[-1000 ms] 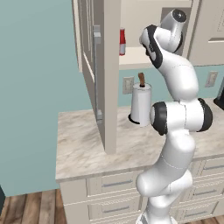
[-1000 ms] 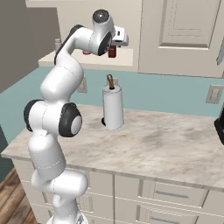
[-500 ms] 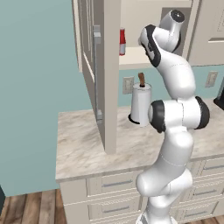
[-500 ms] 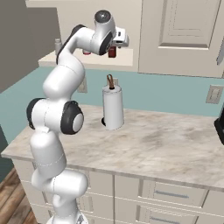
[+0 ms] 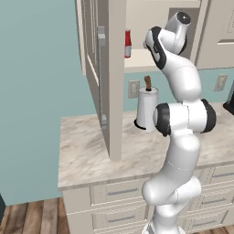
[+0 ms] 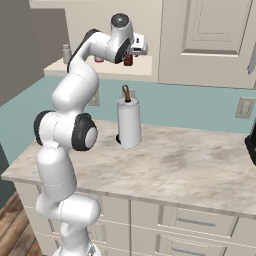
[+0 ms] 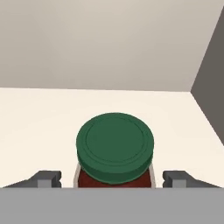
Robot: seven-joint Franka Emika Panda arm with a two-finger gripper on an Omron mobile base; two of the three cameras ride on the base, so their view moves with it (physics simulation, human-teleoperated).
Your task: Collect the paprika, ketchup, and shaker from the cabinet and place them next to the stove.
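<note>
Paprika [image 7: 114,151] — squat dark red jar, smooth round green cap — stands on the plain cream shelf of the cabinet [image 7: 52,113]. Gripper [image 7: 113,178] fingers spread either side, gaps visible, not pinching.

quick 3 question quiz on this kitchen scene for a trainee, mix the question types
1. True or false: the paprika sits between the gripper fingertips on the cabinet shelf.
2. What colour is the paprika's cap?
3. What stands on the counter below the cabinet: A) paper towel roll B) kettle C) bowl?

Key: 1 true; 2 dark green; 3 A
</note>
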